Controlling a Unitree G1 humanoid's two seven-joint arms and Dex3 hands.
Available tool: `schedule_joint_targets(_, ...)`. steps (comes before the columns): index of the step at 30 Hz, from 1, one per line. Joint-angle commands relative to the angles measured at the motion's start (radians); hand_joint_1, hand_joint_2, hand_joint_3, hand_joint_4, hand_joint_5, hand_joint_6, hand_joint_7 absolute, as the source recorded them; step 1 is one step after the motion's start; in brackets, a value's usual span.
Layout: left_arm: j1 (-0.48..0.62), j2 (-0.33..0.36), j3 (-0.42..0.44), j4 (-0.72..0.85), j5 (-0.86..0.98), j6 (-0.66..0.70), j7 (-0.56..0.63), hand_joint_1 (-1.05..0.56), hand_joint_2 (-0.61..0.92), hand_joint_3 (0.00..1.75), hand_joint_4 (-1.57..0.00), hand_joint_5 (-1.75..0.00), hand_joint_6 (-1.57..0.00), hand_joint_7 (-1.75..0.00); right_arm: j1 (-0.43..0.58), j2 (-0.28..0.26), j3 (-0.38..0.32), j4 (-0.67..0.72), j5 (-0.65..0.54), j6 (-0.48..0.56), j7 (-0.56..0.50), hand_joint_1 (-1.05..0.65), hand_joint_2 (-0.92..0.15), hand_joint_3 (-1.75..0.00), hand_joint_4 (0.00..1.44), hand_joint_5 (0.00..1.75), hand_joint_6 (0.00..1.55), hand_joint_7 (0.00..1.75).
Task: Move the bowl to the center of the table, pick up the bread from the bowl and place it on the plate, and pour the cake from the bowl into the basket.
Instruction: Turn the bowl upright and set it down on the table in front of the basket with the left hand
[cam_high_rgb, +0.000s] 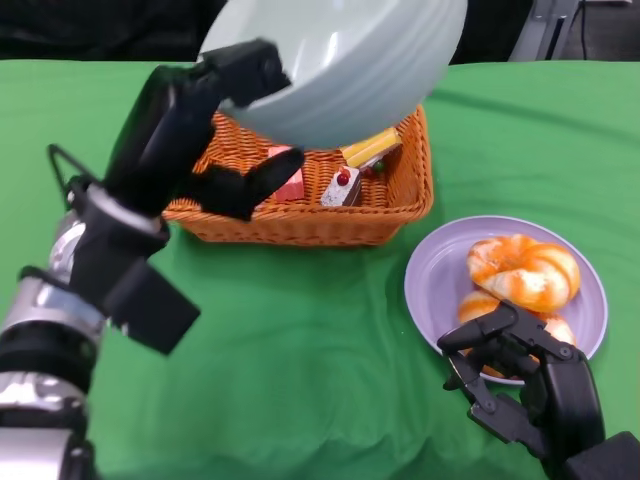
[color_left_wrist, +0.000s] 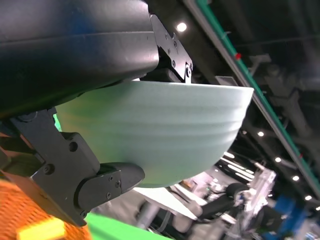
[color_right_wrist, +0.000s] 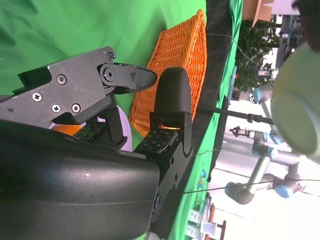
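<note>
Step in hand: we judge the pouring step under way; bread (cam_high_rgb: 523, 272) already lies on the plate (cam_high_rgb: 432, 270).
Left hand (cam_high_rgb: 205, 130): we see it gripping the bowl (cam_high_rgb: 345, 60) by the rim, the bowl raised and tipped over the basket (cam_high_rgb: 300, 222).
Right hand (cam_high_rgb: 520, 375): holds nothing, fingers apart, resting at the plate's near edge.
Cake: small pieces (cam_high_rgb: 341, 187) lie inside the basket; whether any remain in the bowl we cannot tell.
Bowl appearance: pale green, ribbed outer wall, smooth and glossy.
Next move: we expect it calls for righting the bowl and lowering it onto the green tabletop (cam_high_rgb: 300, 340), clear of the basket.
</note>
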Motion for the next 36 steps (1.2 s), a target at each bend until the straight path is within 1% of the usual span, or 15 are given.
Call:
schedule_joint_targets(1, 0.038, 0.087, -0.022, -0.051, 0.17, -0.02, 0.227, -0.06, 0.36, 1.39, -0.85, -1.57, -0.78, -1.56, -0.008, -0.011, -0.009, -0.017, 0.017, 0.011, 0.003, -0.18, -0.77, -0.51, 0.75, 1.48, 0.74, 1.16)
schedule_joint_targets(2, 0.052, 0.114, -0.037, -0.056, 0.227, -0.021, 0.301, -0.06, 0.37, 1.39, -0.87, -1.55, -0.78, -1.56, -0.009, -0.012, -0.009, -0.019, 0.017, 0.011, 0.005, -0.18, -0.77, -0.51, 0.75, 1.48, 0.74, 1.16)
schedule_joint_targets(4, 0.072, 0.16, -0.077, -0.058, 0.323, -0.011, 0.441, -0.1, 0.45, 1.26, -0.9, -1.56, -0.76, -1.54, -0.011, -0.012, -0.009, -0.02, 0.016, 0.009, 0.004, -0.18, -0.77, -0.5, 0.75, 1.47, 0.73, 1.16)
schedule_joint_targets(6, 0.093, 0.207, -0.129, -0.063, 0.413, 0.013, 0.579, -0.11, 0.48, 1.21, -0.9, -1.56, -0.75, -1.53, -0.012, -0.011, -0.011, -0.024, 0.025, 0.015, 0.008, -0.18, -0.77, -0.5, 0.75, 1.47, 0.73, 1.17)
schedule_joint_targets(8, 0.12, 0.251, -0.187, -0.068, 0.491, 0.034, 0.718, -0.08, 0.43, 1.27, -0.88, -1.61, -0.75, -1.54, -0.011, -0.009, -0.013, -0.03, 0.035, 0.024, 0.013, -0.2, -0.76, -0.49, 0.75, 1.47, 0.73, 1.16)
schedule_joint_targets(10, 0.137, 0.282, -0.242, -0.072, 0.541, 0.047, 0.829, -0.05, 0.4, 1.28, -0.84, -1.71, -0.76, -1.55, -0.01, -0.01, -0.015, -0.036, 0.035, 0.027, 0.011, -0.19, -0.76, -0.49, 0.75, 1.47, 0.74, 1.14)
schedule_joint_targets(13, 0.167, 0.327, -0.326, -0.078, 0.6, 0.07, 0.977, -0.04, 0.38, 1.3, -0.85, -1.74, -0.77, -1.56, -0.012, -0.014, -0.017, -0.032, 0.034, 0.018, 0.01, -0.18, -0.75, -0.49, 0.75, 1.48, 0.74, 1.15)
schedule_joint_targets(16, 0.2, 0.372, -0.404, -0.092, 0.641, 0.088, 1.088, -0.04, 0.37, 1.3, -0.85, -1.74, -0.77, -1.54, -0.007, -0.015, -0.019, -0.041, 0.038, 0.027, 0.012, -0.19, -0.75, -0.5, 0.75, 1.48, 0.75, 1.15)
schedule_joint_targets(19, 0.228, 0.414, -0.468, -0.109, 0.653, 0.091, 1.138, -0.04, 0.34, 1.34, -0.84, -1.74, -0.75, -1.59, -0.009, -0.016, -0.021, -0.037, 0.041, 0.019, 0.014, -0.18, -0.75, -0.51, 0.75, 1.47, 0.74, 1.15)
schedule_joint_targets(22, 0.279, 0.466, -0.518, -0.134, 0.657, 0.088, 1.151, -0.06, 0.31, 1.39, -0.86, -1.74, -0.76, -1.63, -0.01, -0.023, -0.022, -0.04, 0.032, 0.021, 0.013, -0.17, -0.76, -0.52, 0.74, 1.47, 0.74, 1.16)
schedule_joint_targets(27, 0.326, 0.529, -0.591, -0.151, 0.671, 0.093, 1.174, -0.04, 0.25, 1.38, -0.88, -1.75, -0.79, -1.67, -0.009, -0.023, -0.022, -0.043, 0.022, 0.028, 0.001, -0.17, -0.74, -0.55, 0.75, 1.47, 0.74, 1.16)
schedule_joint_targets(29, 0.334, 0.542, -0.619, -0.152, 0.679, 0.094, 1.188, 0.0, 0.18, 1.44, -0.87, -1.75, -0.8, -1.65, -0.009, -0.025, -0.022, -0.042, 0.026, 0.027, 0.005, -0.16, -0.72, -0.58, 0.76, 1.47, 0.74, 1.16)
schedule_joint_targets(31, 0.332, 0.546, -0.648, -0.147, 0.688, 0.098, 1.21, 0.01, 0.15, 1.47, -0.87, -1.74, -0.8, -1.63, -0.009, -0.03, -0.021, -0.039, 0.019, 0.019, 0.004, -0.16, -0.7, -0.62, 0.76, 1.48, 0.74, 1.16)
schedule_joint_targets(35, 0.325, 0.547, -0.695, -0.132, 0.693, 0.097, 1.231, -0.06, 0.21, 1.41, -0.89, -1.74, -0.81, -1.62, -0.006, -0.029, -0.02, -0.043, 0.011, 0.019, -0.002, -0.16, -0.67, -0.68, 0.76, 1.48, 0.74, 1.19)
schedule_joint_targets(36, 0.323, 0.547, -0.704, -0.128, 0.69, 0.096, 1.225, -0.05, 0.21, 1.4, -0.88, -1.74, -0.8, -1.63, -0.002, -0.026, -0.019, -0.049, 0.014, 0.026, -0.002, -0.17, -0.67, -0.69, 0.76, 1.48, 0.74, 1.19)
